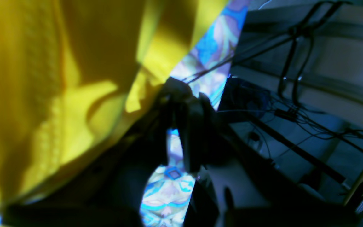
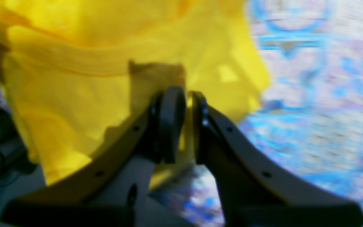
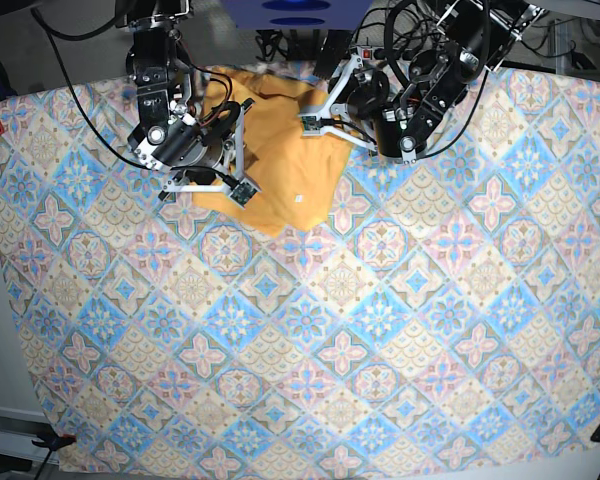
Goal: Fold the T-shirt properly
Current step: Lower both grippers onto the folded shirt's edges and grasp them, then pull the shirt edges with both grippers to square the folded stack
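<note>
T-shirt (image 3: 280, 165) bunched on tablecloth (image 3: 380, 330), right gripper (image 2: 186, 107) apparently pinching it

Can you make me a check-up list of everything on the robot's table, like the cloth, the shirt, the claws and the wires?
Surface: a tablecloth with blue-and-pink diamonds covers the whole table.
Job's things: the yellow T-shirt lies bunched at the far edge, not folded yet.
Clutter: nothing seen.
Grippers: the right claw is pinched shut on the T-shirt; the left claw is closed at the shirt's edge, but the picture is too dark to be sure it holds cloth.
Cables: black cables hang from both arms; one trails over the tablecloth.
Surroundings: more wires lie on the floor beyond the table.
</note>
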Controlling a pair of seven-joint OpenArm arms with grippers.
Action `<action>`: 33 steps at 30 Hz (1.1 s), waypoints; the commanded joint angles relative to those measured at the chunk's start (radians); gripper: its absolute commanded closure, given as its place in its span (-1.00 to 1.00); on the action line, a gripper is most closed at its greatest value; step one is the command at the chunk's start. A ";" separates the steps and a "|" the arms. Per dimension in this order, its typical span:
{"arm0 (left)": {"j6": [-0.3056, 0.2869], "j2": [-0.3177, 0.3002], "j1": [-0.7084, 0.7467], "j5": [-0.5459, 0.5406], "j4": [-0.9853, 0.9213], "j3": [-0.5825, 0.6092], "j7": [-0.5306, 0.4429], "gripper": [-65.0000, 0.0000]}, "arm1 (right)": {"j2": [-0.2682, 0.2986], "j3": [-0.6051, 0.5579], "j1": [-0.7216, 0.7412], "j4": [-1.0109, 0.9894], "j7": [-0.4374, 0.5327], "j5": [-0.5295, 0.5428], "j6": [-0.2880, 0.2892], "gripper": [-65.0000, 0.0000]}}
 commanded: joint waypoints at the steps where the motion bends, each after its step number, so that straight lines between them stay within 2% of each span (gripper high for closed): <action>1: 0.006 0.002 0.006 0.025 -0.008 0.004 -0.010 0.76 | 0.002 0.005 0.003 -0.021 0.001 0.005 -0.001 0.74; 5: 0.006 0.004 0.000 0.026 -0.008 0.003 -0.010 0.76 | 0.002 0.008 0.004 -0.165 0.055 0.003 -0.001 0.74; 9: 0.006 0.008 -0.050 0.029 -0.011 -0.014 -0.010 0.76 | 0.002 0.008 -0.003 -0.179 0.096 0.002 -0.001 0.75; 14: 0.006 0.062 -0.117 0.029 -0.133 -0.102 -0.010 0.76 | 0.002 0.010 -0.005 -0.109 0.099 0.002 -0.001 0.75; 19: 0.006 0.100 -0.159 0.029 -0.273 -0.103 -0.010 0.76 | 0.003 0.054 -0.034 0.025 0.109 0.000 -0.001 0.75; 23: 0.006 0.128 -0.169 0.029 -0.279 -0.109 -0.010 0.76 | 0.003 0.100 -0.042 0.071 0.109 0.000 -0.001 0.75; 30: 0.006 0.169 -0.228 0.029 -0.298 -0.115 -0.014 0.76 | 0.003 0.111 -0.043 0.069 0.110 0.000 -0.001 0.75; 33: 0.006 0.179 -0.260 0.029 -0.301 -0.164 -0.011 0.76 | 0.003 0.111 -0.045 0.069 0.112 -0.002 -0.001 0.75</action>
